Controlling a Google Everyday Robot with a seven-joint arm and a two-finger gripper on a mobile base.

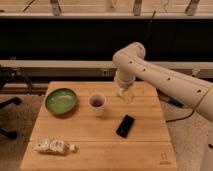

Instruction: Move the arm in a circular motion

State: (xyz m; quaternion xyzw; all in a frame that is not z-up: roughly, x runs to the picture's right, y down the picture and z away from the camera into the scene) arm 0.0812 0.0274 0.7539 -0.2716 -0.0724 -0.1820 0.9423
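While the gripper (126,94) hangs high, state impossible to tell, a wide arm (150,74) circle could clear the cup (97,103) beside it.

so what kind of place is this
Likely a robot lab: a wooden table set with bowl, cup and phone, and the arm reaching over it, gripper high over its far side.

Wooden table (90,137), bowl (61,100), cup (97,103), phone (125,125), packet (51,146) (front-left), end effector (126,94) above
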